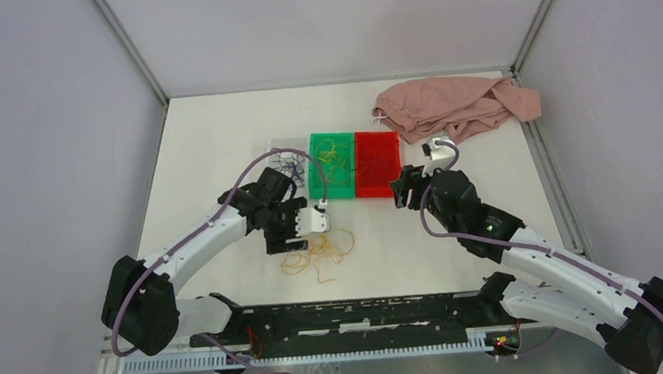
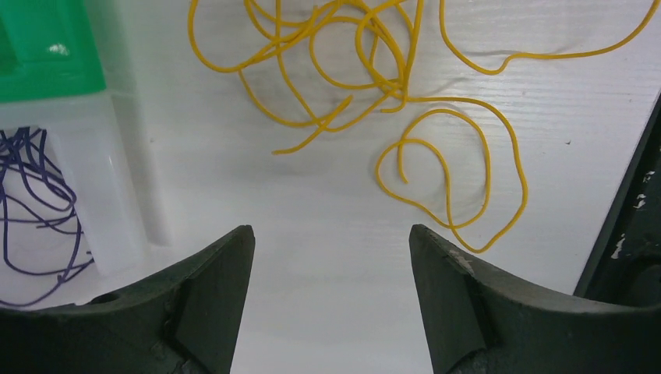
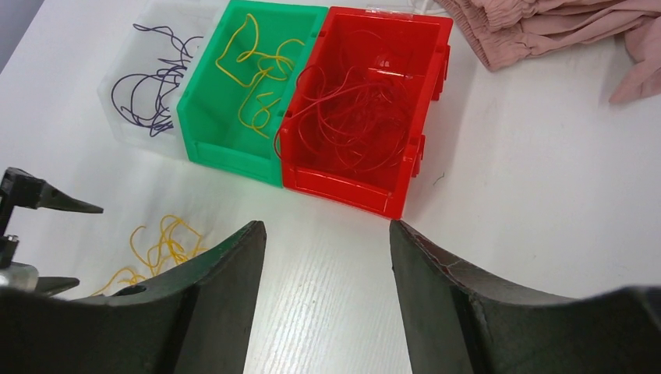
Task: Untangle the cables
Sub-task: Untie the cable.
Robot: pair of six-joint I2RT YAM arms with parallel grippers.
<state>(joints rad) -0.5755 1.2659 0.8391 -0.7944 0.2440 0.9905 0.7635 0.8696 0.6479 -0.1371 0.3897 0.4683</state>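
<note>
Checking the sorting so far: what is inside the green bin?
A few loose yellow-orange cables lie inside the green bin. Its near wall hides part of the floor, so anything lying there cannot be seen.

No text, label, brand, number or sign is legible on any surface in these views.

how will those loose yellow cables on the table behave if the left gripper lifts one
Probably floppy: the yellow cables lie in limp curls flat on the table. Strands cross near the middle, so lifting one would likely drag others along. Thin, so probably light.
</note>
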